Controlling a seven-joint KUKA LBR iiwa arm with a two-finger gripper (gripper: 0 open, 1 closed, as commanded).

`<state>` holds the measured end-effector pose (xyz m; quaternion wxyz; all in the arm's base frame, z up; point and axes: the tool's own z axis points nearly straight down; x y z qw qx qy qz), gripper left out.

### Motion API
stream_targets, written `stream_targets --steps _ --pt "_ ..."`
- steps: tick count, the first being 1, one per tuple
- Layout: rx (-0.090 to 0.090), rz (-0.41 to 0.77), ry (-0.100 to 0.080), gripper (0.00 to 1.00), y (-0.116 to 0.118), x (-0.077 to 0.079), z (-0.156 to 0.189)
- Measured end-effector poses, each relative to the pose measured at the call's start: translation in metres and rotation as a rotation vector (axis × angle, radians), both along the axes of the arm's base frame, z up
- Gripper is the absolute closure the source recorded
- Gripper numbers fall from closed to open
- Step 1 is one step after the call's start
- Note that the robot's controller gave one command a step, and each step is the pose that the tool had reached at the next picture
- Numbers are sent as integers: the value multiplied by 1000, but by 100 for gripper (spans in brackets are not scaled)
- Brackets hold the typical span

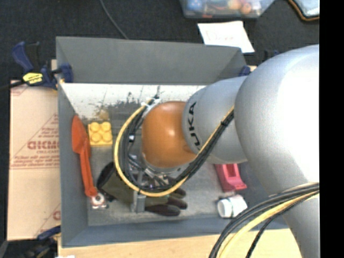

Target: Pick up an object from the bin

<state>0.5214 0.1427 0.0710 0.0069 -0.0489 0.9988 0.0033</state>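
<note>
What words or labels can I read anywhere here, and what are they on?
"UKA": black letters on the robot's silver arm, running sideways.
White paper slip beyond the bin: faint marks, too blurred to read.
Things inside the bin: no lettering I can make out.

Dark heap (111, 183) half under the orange cover (164, 133), pink block (232, 177) partly behind the arm (263, 117)
</note>
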Motion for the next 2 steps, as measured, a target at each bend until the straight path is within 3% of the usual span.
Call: stream_targets --steps 1,2 --pt "0 -250 12 0 12 2 -1" --pt "1 -7 -1 0 0 1 1"
